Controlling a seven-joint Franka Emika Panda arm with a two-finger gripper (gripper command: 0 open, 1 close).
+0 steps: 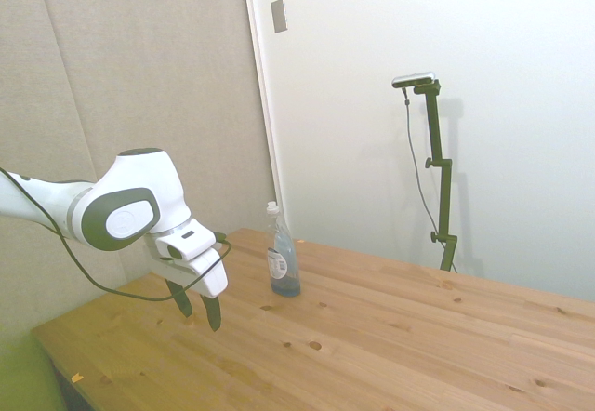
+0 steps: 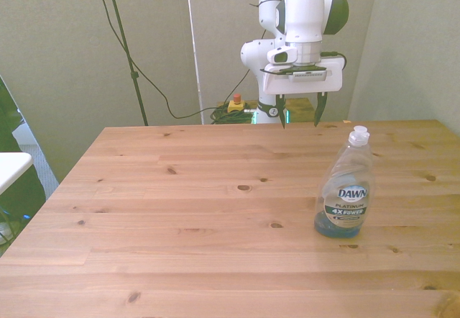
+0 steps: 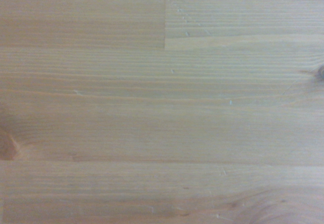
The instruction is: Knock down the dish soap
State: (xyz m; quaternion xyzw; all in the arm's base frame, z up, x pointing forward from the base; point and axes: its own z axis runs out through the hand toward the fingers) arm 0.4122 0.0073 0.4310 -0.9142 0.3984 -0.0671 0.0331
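The dish soap (image 2: 343, 188) stands upright on the wooden table (image 2: 201, 210), toward the front view's right. It is a slim clear bottle with blue liquid at the bottom, a white cap and a label; it also shows in the side view as the dish soap (image 1: 282, 255). My gripper (image 2: 299, 114) hangs open above the table's far edge, apart from the bottle, nothing between its fingers. From the side, the gripper (image 1: 198, 309) is left of the bottle with a clear gap. The wrist view holds only bare wood (image 3: 162, 102).
A white object (image 2: 11, 168) sits off the table at the front view's left edge. Cables and a yellow box with a red button (image 2: 235, 103) lie on a raised wooden surface behind the table. A wall (image 1: 418, 76) stands close behind the table.
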